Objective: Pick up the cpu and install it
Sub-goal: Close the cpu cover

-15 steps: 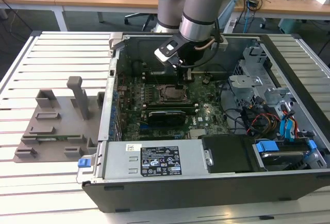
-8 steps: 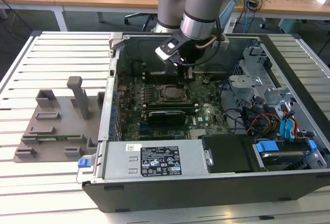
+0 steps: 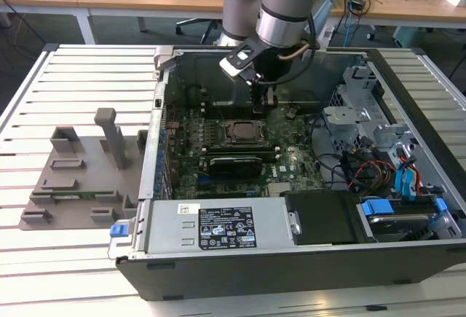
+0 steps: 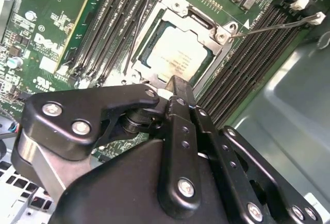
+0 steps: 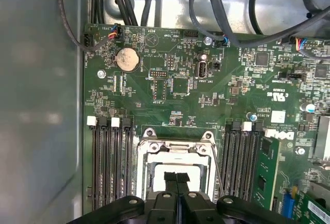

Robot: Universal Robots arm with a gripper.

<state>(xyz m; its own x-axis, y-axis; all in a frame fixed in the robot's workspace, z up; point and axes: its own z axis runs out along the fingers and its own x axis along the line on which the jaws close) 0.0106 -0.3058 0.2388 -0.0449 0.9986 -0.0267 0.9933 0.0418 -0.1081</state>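
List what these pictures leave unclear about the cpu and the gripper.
- One edge of the cpu: second wrist view, covered by the gripper.
- Much of the cpu and part of the socket frame: first wrist view, behind the gripper.
- Contact between gripper and cpu: both wrist views, the overlap hides it.
- The cpu in the exterior view: too small within the socket frame.

White logo (image 5: pixel 284 135) on the motherboard (image 5: pixel 154 105), printed label (image 3: pixel 226 231) on the power supply (image 3: pixel 164 238) (fine print unreadable)
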